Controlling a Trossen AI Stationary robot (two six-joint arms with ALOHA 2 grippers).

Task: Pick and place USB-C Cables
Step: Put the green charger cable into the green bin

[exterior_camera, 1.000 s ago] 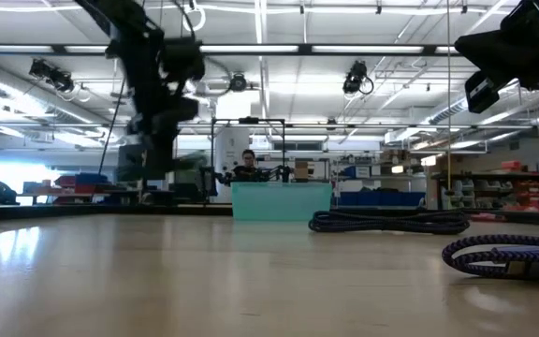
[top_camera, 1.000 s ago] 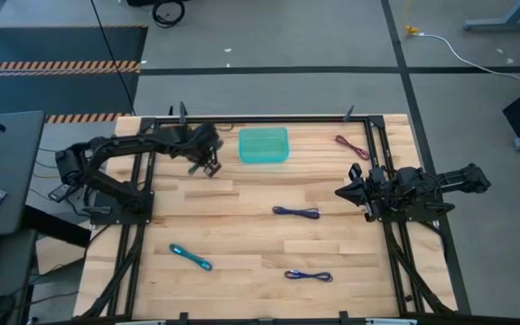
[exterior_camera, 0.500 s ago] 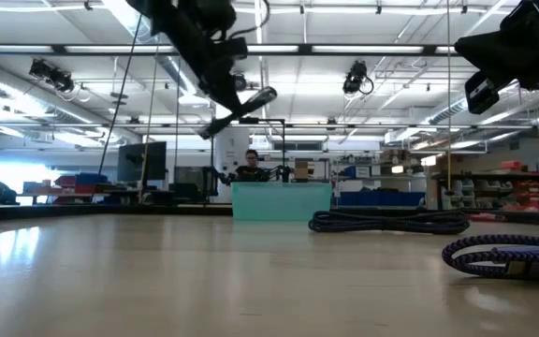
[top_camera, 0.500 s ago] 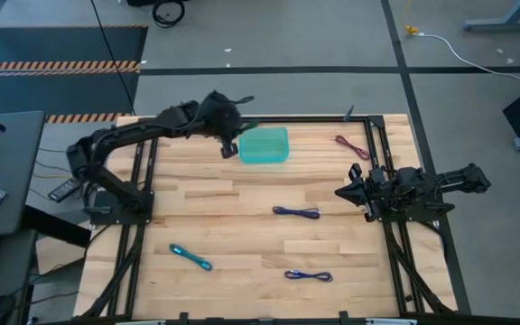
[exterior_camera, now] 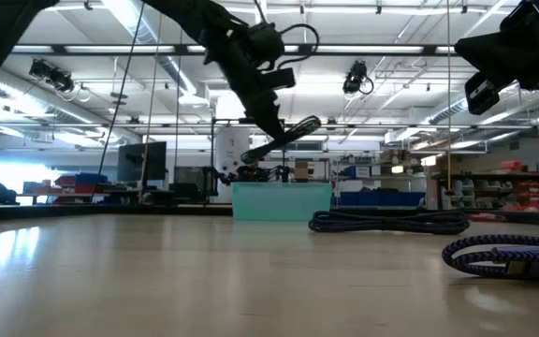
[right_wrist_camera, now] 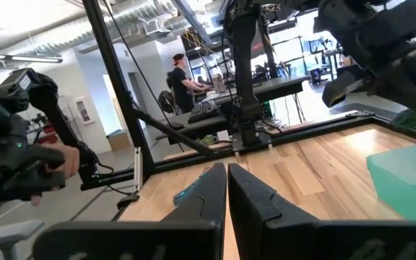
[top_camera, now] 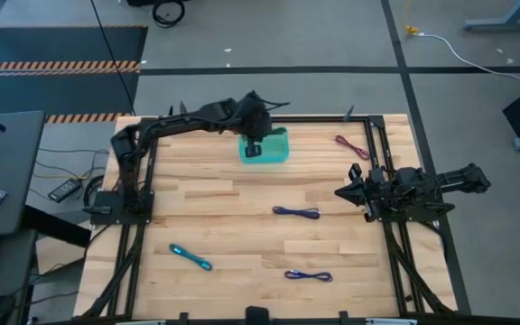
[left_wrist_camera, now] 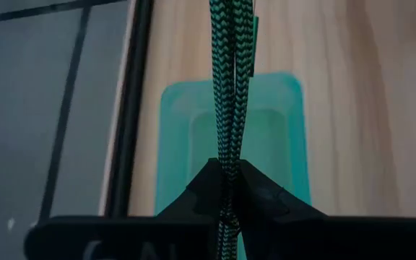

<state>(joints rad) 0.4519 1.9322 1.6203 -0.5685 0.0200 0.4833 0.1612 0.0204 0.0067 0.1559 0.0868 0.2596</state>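
My left gripper (top_camera: 254,145) hangs over the teal tray (top_camera: 273,155) at the table's far side, shut on the green USB-C cable (left_wrist_camera: 230,87). In the low view, the gripper (exterior_camera: 271,131) and the cable (exterior_camera: 298,130) are above the tray (exterior_camera: 282,201). My right gripper (top_camera: 341,192) waits shut and empty at the table's right. The maroon cable (top_camera: 352,146) lies at the far right. Two dark blue cables (top_camera: 296,212) (top_camera: 309,275) and the teal cable (top_camera: 190,257) lie flat on the table nearer the front. My left gripper pinches the green cable bundle (left_wrist_camera: 227,177) between its two fingers, several strands side by side. The bundle runs on past the fingertips (left_wrist_camera: 255,189). It is lifted clear and slants above the tray.
The wooden table (top_camera: 224,226) has a black frame along its far and side edges (top_camera: 152,171). In the low view, the two dark blue cables (exterior_camera: 388,222) (exterior_camera: 508,255) lie to the right of the tray. A person (right_wrist_camera: 179,79) stands in the room beyond the table.
My left gripper has gone from just left of the tray toward the right and now hangs over the teal tray. It has turned on the way and stayed shut on the green cable, which has stayed clear of the table.
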